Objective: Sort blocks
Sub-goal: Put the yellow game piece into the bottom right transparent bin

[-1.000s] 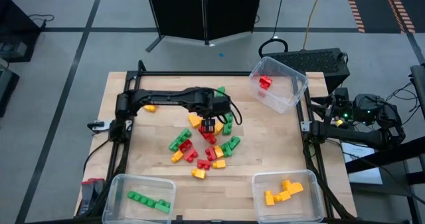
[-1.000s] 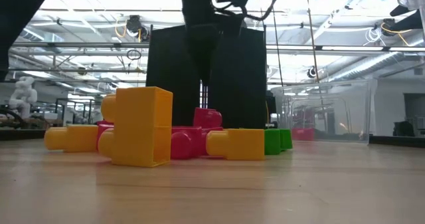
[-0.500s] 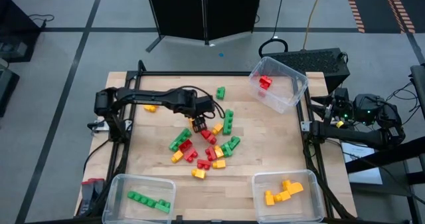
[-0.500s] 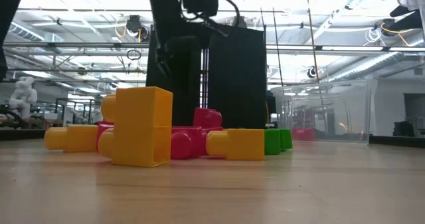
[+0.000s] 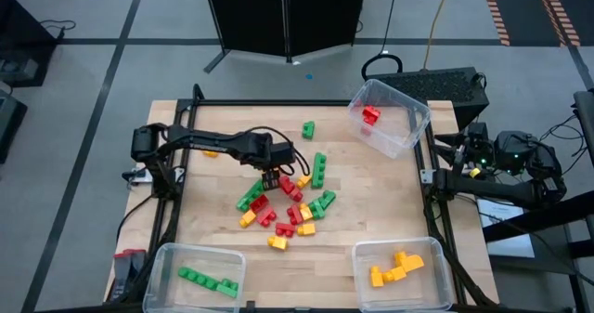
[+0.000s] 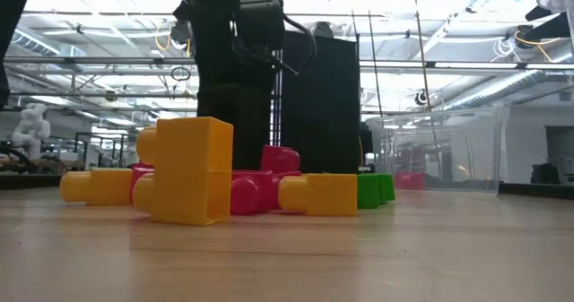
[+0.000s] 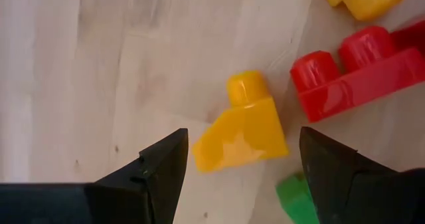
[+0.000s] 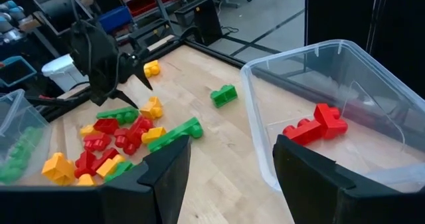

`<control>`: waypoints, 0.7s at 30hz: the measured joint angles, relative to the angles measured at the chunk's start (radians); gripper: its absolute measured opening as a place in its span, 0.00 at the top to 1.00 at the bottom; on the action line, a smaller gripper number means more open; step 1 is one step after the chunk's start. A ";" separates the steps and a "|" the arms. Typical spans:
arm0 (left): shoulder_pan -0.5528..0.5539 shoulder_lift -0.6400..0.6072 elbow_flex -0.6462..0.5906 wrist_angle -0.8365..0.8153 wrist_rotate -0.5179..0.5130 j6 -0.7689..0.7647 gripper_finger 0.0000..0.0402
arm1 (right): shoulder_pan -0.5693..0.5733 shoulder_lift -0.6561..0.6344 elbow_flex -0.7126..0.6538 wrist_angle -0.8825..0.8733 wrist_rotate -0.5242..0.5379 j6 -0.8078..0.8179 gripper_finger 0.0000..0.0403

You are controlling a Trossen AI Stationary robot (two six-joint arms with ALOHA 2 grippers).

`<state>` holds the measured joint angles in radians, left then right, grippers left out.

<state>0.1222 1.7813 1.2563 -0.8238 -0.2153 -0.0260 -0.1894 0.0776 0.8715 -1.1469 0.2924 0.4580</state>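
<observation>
With jaws apart and empty, the left gripper [image 5: 270,176] is held over a yellow block [image 7: 240,128] at the upper left of the blocks [image 5: 288,202] mid-counter; adjacent red block [image 7: 352,71] could be clipped; right gripper [image 8: 229,177], jaws apart, is parked at right.

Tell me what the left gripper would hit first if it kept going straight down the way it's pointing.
Most likely the yellow-orange single-stud plastic brick. The left gripper is open with that brick between its fingers, a red two-stud brick beside it. How far above it is unclear.
</observation>
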 joint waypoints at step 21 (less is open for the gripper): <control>0.001 0.000 -0.162 0.231 0.020 0.191 0.40 | 0.000 0.000 0.000 -0.001 0.003 0.001 0.48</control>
<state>0.1230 1.7813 1.0938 -0.5932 -0.1949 0.1652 -0.1894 0.0776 0.8711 -1.1477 0.2951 0.4595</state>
